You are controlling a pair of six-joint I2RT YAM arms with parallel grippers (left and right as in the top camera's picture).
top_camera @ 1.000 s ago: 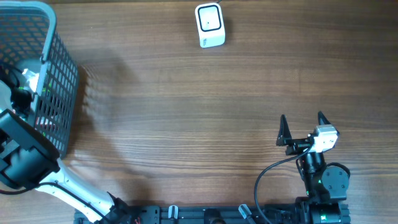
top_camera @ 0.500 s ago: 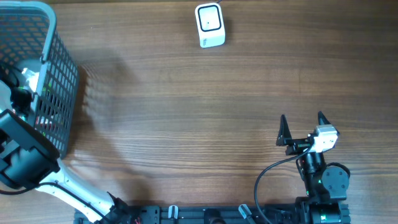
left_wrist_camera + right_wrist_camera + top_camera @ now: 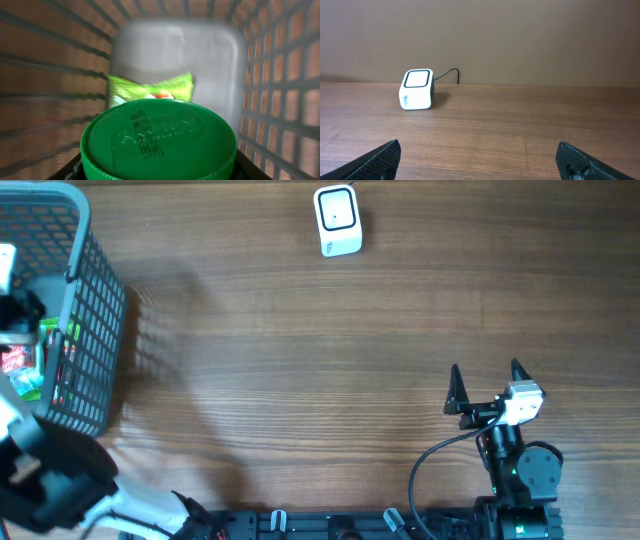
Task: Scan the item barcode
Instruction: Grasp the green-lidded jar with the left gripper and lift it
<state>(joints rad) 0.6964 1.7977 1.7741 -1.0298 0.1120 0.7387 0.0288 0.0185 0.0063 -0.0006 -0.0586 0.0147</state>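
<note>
Closest to the left wrist camera, we see the left gripper (image 3: 160, 170) clamped on a green-lidded container (image 3: 158, 137). Dark fingers (image 3: 248, 169) touch the lid's rim at 4 and 8 o'clock. The flat, embossed lid faces the camera. The body and its long axis are hidden behind the lid. Beyond lies a green packet (image 3: 150, 89) inside the grey mesh basket (image 3: 95, 310). From overhead, the basket sits at the table's (image 3: 300, 360) 9 o'clock. The right gripper (image 3: 485, 375), fingers spread wide, is at 4 o'clock. The white barcode scanner (image 3: 337, 220) is at 12, window up.

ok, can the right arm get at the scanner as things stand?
Probably yes: the right hand is open and empty, and only bare table lies between it and the scanner.
</note>
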